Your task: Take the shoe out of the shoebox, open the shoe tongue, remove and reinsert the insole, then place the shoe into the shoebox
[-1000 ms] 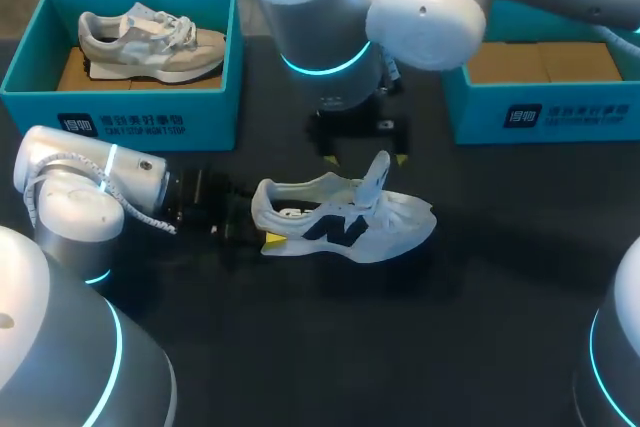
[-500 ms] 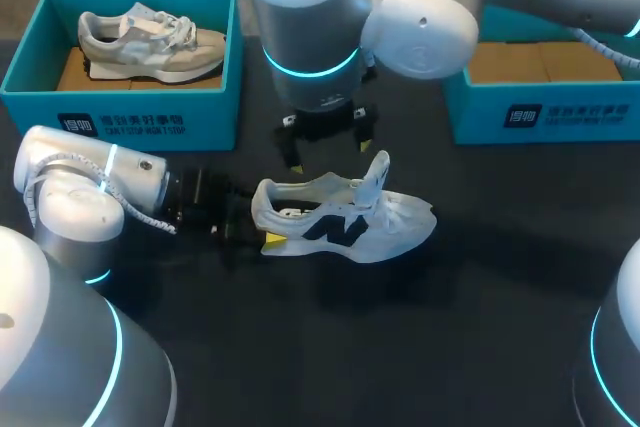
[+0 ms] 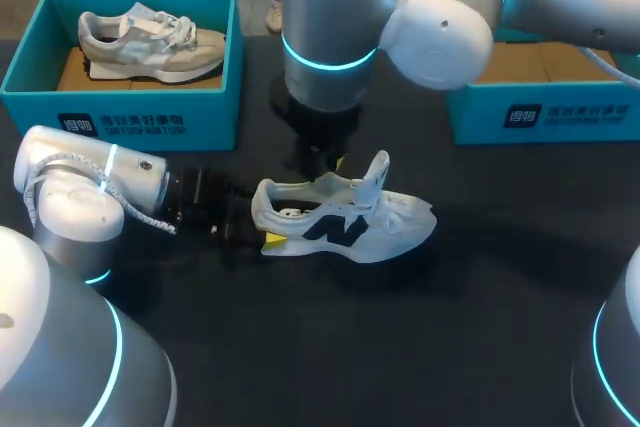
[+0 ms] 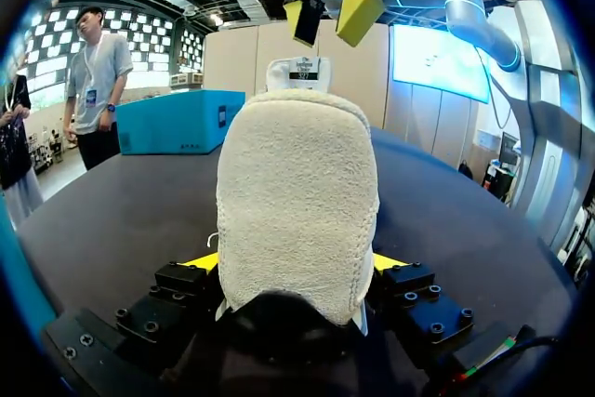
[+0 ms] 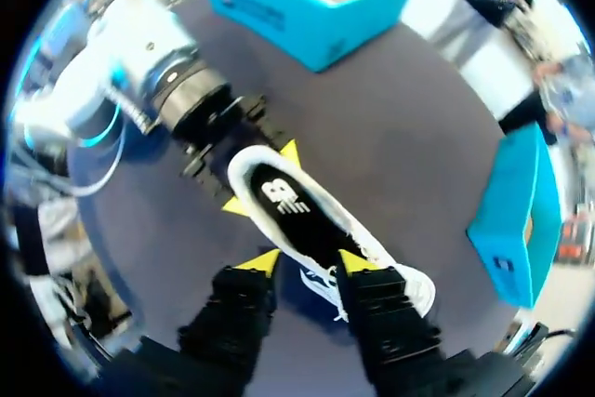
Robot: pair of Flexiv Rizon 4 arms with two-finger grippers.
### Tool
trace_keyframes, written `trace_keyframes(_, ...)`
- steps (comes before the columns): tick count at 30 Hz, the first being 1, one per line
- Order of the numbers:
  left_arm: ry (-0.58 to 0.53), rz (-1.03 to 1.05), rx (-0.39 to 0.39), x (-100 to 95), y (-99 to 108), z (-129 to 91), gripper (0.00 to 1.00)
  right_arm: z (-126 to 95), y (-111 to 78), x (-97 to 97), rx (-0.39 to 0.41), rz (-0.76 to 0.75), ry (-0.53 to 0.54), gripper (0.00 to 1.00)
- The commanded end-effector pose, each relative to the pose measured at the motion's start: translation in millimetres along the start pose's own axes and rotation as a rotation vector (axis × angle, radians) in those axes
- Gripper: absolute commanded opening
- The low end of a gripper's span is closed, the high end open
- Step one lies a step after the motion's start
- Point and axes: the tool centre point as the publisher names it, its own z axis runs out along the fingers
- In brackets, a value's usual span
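- One step looks done: the white shoe [image 3: 345, 215] is out of its box and stands on its sole in the middle of the table [image 3: 480, 337], toe toward my right arm's side.
- Its tongue [image 3: 378, 172] stands up and away from the opening, so I judge the tongue step done as well.
- The dark insole [image 5: 293, 206] lies inside the shoe, flat as far as the right wrist view shows. Whether it has been out and back in cannot be told; I take it that pulling it is the step in hand.
- The left gripper [image 4: 296, 262] is clamped on the heel, a yellow tip pressed to each side, and pins the shoe to the table.
- The right gripper [image 5: 305, 263] hangs just above the opening with its fingers apart and nothing between them.
- What is left, by this reading: lifting the insole out, sliding it back, then carrying the shoe to a box.
- The table is dark and matte. Two teal boxes stand along its far edge, well apart from the shoe.
- The left box [image 3: 130, 117] holds a grey shoe [image 3: 150, 42]. The right box [image 3: 545, 117] shows a bare cardboard floor where it is visible and is likely the place for this shoe.
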Motion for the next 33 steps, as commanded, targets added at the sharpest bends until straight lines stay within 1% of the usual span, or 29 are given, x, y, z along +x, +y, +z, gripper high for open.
trace_keyframes(1,0.001,-0.001,-0.002,-1.1,0.8,-0.3,0.0,1.1,1.0,-6.1,0.036,-0.226,0.132,0.0)
trace_keyframes(12,0.001,-0.001,-0.002,-1.1,0.8,-0.3,0.0,1.1,1.0,-6.1,0.036,-0.226,0.132,0.0)
trace_keyframes(14,0.001,-0.001,-0.002,-1.1,0.8,-0.3,0.0,1.1,1.6,-7.4,0.065,-0.307,0.081,0.0)
trace_keyframes(15,0.001,-0.001,-0.002,-1.1,0.8,-0.3,0.0,1.4,1.8,-7.7,0.087,-0.309,0.057,0.0)
trace_keyframes(17,0.001,-0.001,-0.002,-1.1,0.8,-0.3,0.0,5.2,3.1,-7.1,0.111,-0.369,0.011,0.0)
trace_keyframes(19,0.001,-0.001,-0.002,-1.1,0.8,-0.3,0.0,12.6,5.7,-4.3,0.108,-0.436,-0.058,0.0)
trace_keyframes(21,0.001,-0.001,-0.002,-1.1,0.8,-0.3,0.0,19.4,7.3,-2.2,0.099,-0.474,-0.09,0.0)
trace_keyframes(23,0.001,-0.001,-0.002,-1.1,0.8,-0.3,0.0,26.1,9.6,0.0,0.063,-0.504,-0.099,0.0)
trace_keyframes(24,0.001,-0.001,-0.002,-1.1,0.8,-0.3,0.0,29.2,10.9,0.5,0.066,-0.506,-0.107,0.0)
trace_keyframes(33,0.001,-0.001,-0.002,-1.1,0.8,-0.3,0.0,29.2,10.9,0.5,0.066,-0.506,-0.107,0.0)
